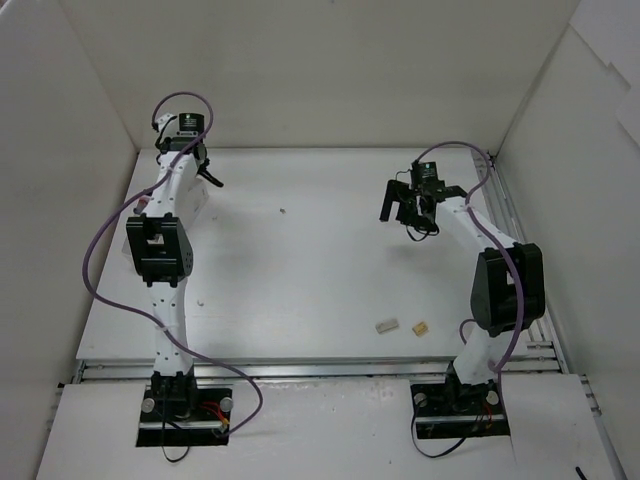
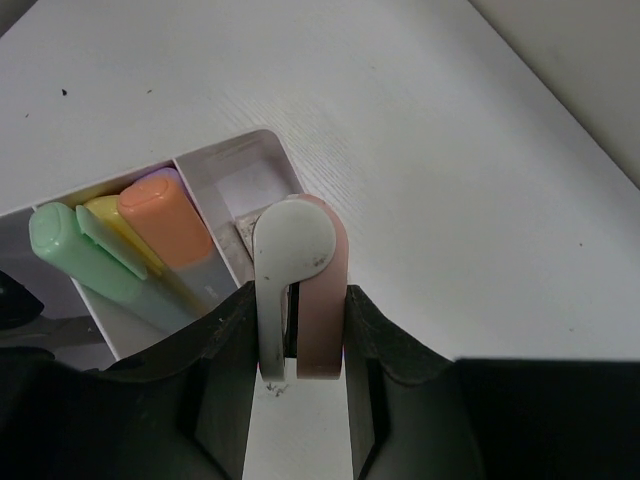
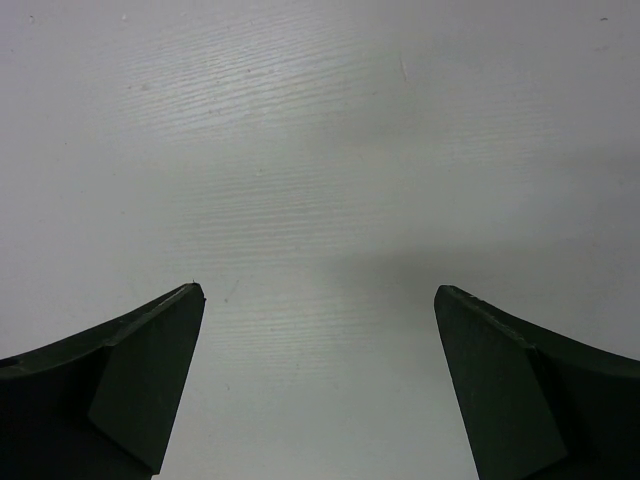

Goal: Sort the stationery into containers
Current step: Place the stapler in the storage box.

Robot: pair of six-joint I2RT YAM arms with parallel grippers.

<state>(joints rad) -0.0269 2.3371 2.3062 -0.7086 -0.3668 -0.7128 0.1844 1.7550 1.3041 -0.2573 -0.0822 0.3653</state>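
In the left wrist view my left gripper (image 2: pixel 298 312) is shut on a pink and white stationery piece (image 2: pixel 318 262), held just above the near right compartment of the white organiser (image 2: pixel 228 148). The compartment beside it holds green (image 2: pixel 75 250), yellow (image 2: pixel 103 220) and orange (image 2: pixel 165 222) highlighters. A black scissors handle (image 2: pixel 15 300) shows at the left edge. From above, my left gripper (image 1: pixel 196 165) is at the far left and the arm hides most of the organiser. Two small erasers, whitish (image 1: pixel 387 326) and tan (image 1: pixel 420 327), lie on the near table. My right gripper (image 1: pixel 410 207) (image 3: pixel 320 295) hangs open over bare table.
White walls close in the table on the left, back and right. A metal rail (image 1: pixel 320 370) runs along the near edge by the arm bases. A tiny white speck (image 1: pixel 201 299) and a dark speck (image 1: pixel 282 211) lie on the table.
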